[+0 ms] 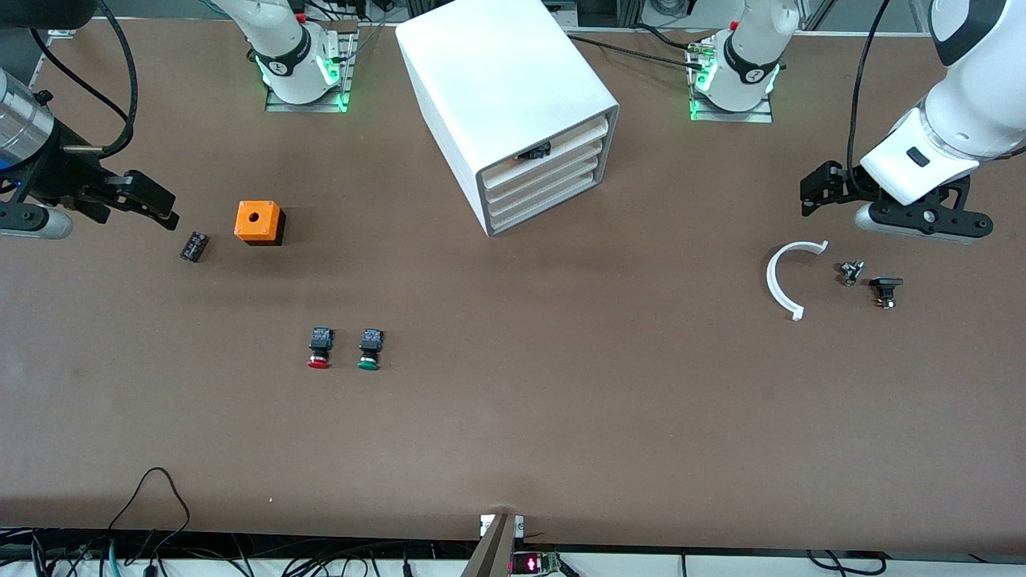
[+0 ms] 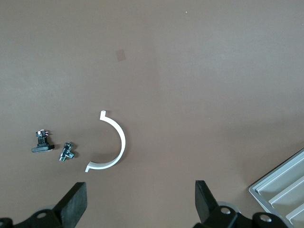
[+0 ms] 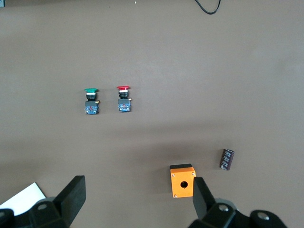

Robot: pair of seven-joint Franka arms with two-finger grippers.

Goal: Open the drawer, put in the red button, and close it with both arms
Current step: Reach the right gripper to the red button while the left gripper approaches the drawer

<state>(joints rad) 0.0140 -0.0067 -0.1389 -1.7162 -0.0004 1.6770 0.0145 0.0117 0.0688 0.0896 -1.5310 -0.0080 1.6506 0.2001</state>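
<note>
The red button (image 1: 318,349) (image 3: 124,99) lies on its side on the brown table, close beside a green-capped button (image 1: 369,350) (image 3: 90,99). It is nearer to the front camera than the white drawer cabinet (image 1: 513,104). The cabinet's stacked drawers (image 1: 545,180) all look shut, with a small black part at the top one's front. My right gripper (image 1: 160,207) (image 3: 137,187) hangs open and empty over the right arm's end of the table. My left gripper (image 1: 811,196) (image 2: 140,190) hangs open and empty over the left arm's end.
An orange box with a round hole (image 1: 258,221) (image 3: 183,181) and a small black block (image 1: 194,245) (image 3: 227,159) lie under the right gripper. A white curved strip (image 1: 789,276) (image 2: 111,142) and two small metal parts (image 1: 850,272) (image 1: 886,290) lie under the left gripper.
</note>
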